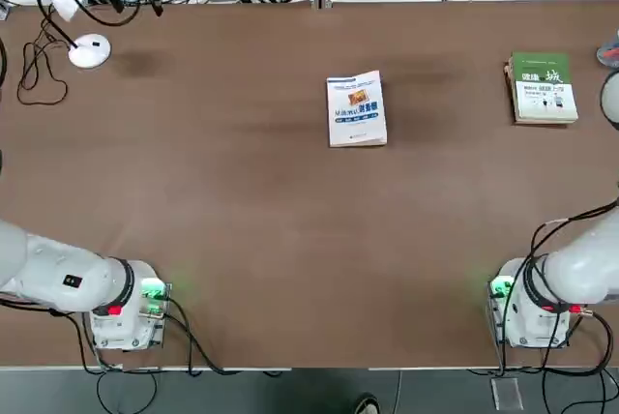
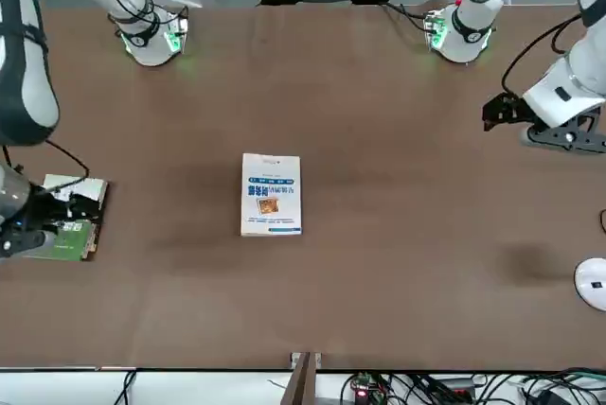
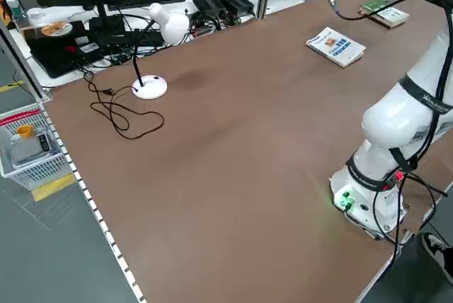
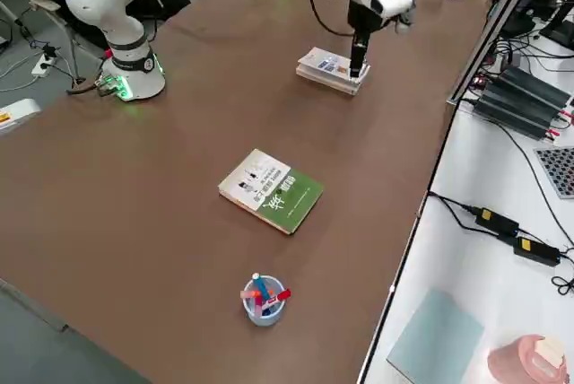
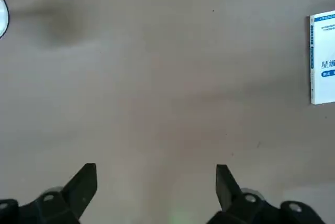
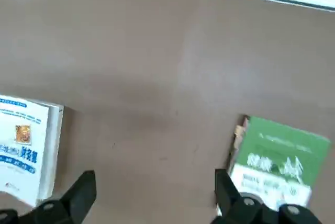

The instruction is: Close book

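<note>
Top view | book [image 1: 357, 108] lies shut, cover up | left gripper [image 5: 156, 187] and right gripper [image 6: 155, 192] both released, holding nothing | best: retreat without nudging it

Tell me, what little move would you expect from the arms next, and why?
Probably just pulling back to rest. The book already lies shut, cover up, in the middle of the table, so nothing seems left to close. The left gripper and the right gripper are both open, empty and hanging above the table, clear of the book.
</note>
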Controlling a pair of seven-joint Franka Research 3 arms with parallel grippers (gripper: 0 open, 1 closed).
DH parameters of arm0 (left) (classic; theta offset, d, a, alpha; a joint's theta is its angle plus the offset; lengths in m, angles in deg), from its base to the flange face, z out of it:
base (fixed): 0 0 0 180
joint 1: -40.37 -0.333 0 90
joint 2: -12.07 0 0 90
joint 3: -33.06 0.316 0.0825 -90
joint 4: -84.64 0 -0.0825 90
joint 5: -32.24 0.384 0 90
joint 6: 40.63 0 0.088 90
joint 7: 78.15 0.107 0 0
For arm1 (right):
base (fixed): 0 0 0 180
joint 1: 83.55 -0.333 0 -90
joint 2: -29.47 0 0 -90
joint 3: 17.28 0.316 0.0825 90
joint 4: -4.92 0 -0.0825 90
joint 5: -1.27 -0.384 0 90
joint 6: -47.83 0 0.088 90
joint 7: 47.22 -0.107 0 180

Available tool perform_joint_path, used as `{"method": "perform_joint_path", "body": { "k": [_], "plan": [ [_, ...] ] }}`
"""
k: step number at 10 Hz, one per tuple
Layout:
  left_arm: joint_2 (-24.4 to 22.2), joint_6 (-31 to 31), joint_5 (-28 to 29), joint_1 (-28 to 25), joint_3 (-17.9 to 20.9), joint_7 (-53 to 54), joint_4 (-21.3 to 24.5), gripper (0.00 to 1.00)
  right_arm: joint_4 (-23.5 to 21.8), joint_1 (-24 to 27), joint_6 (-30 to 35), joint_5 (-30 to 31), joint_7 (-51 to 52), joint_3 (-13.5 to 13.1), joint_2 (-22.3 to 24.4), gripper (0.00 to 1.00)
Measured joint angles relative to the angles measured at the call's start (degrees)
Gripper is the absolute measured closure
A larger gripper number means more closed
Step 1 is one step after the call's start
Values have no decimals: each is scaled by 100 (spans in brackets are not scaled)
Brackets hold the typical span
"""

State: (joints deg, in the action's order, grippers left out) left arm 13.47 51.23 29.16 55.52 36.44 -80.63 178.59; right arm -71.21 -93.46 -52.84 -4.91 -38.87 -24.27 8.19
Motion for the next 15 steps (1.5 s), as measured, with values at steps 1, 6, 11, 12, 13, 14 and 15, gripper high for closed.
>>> {"method": "perform_joint_path", "body": {
  "k": [1,6,11,12,13,14,15],
  "plan": [
    [-35,0,2,-117,-2,29,39,0,1,-30,261,54,-173,9,231,0],
    [-62,1,257,-625,-32,303,102,0,-245,62,1064,120,-467,4,1314,0],
    [-61,18,430,-775,-28,468,102,0,-521,267,1179,178,-466,0,1661,0],
    [-61,38,430,-805,-28,493,102,0,-554,267,1159,189,-467,2,1673,0],
    [-61,85,430,-817,-29,506,101,0,-609,267,1111,191,-468,9,1683,0],
    [-61,151,440,-816,-38,516,94,0,-703,266,1006,191,-468,19,1697,0],
    [-62,215,473,-810,-57,520,81,0,-819,265,898,192,-469,36,1717,0]
  ]
}}
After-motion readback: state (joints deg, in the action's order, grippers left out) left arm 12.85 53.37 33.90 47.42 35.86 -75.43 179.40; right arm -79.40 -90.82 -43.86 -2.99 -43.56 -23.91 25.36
